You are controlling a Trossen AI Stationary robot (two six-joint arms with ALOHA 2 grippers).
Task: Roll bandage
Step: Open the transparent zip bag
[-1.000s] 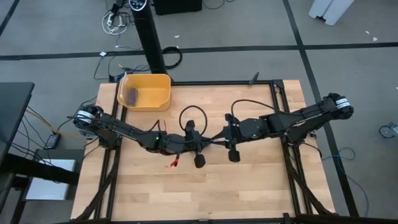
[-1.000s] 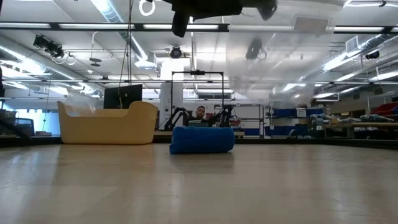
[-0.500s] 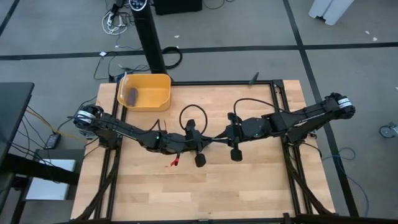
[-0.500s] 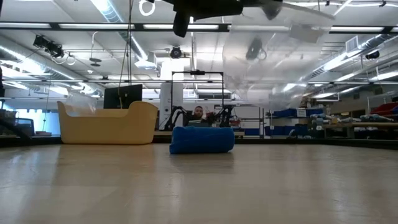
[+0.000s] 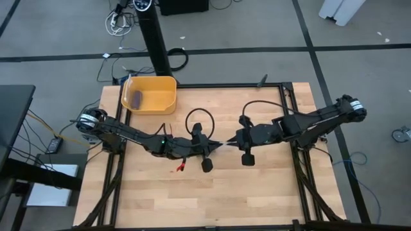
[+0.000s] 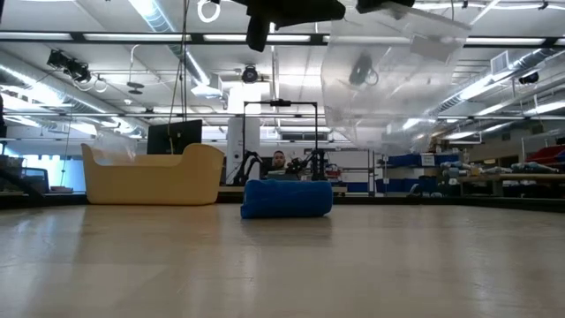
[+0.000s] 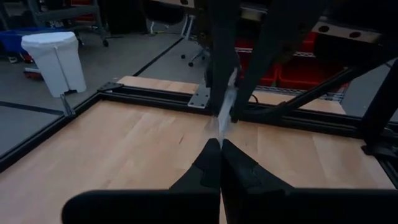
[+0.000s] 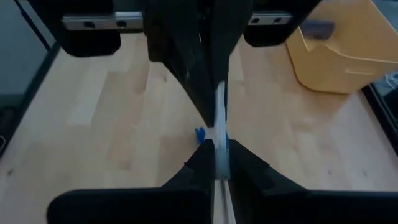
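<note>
Above mid-table, the left gripper [image 5: 214, 147] and right gripper [image 5: 232, 140] meet tip to tip, each with its fingers pressed together on an edge of a clear plastic packet [image 6: 388, 75] hanging between them. The bandage [image 6: 287, 198], a rolled blue cylinder, lies on the table [image 6: 282, 265] below the grippers. A yellow bin [image 5: 149, 95] holding a small purple-grey cylinder [image 5: 136, 98] stands well apart from the bandage, at the table's far left corner.
</note>
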